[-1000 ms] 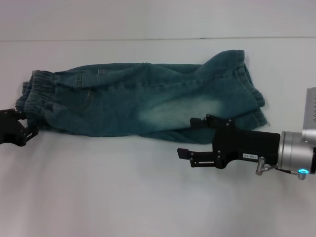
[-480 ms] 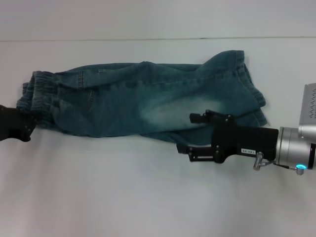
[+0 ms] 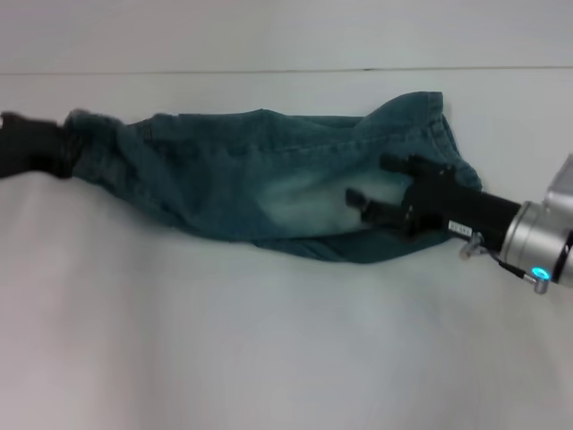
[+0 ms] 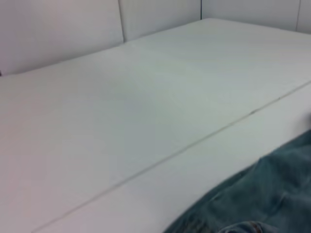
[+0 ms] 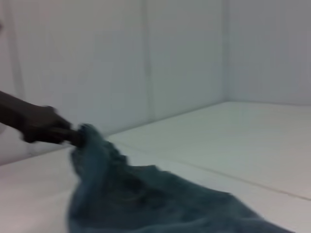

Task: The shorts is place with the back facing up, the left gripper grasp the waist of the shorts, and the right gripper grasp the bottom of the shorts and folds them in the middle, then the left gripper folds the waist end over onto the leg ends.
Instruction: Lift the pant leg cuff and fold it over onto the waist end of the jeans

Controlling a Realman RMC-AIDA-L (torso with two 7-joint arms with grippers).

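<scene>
The teal denim shorts lie lengthwise across the white table, waist at the left and leg ends at the right. My left gripper is shut on the bunched waist at the far left and holds it raised off the table. In the right wrist view the shorts rise to that dark left gripper. My right gripper is open over the leg part, with faded denim showing between its fingers. The left wrist view shows only a corner of the shorts.
The white table spreads wide in front of the shorts. A thin seam runs across it behind them. Pale wall panels stand beyond the table's far edge.
My left gripper has taken the waist and pulled it up and back, so the waist end is bunched and lifted. My right gripper has moved from the shorts' near edge to above the leg part.
</scene>
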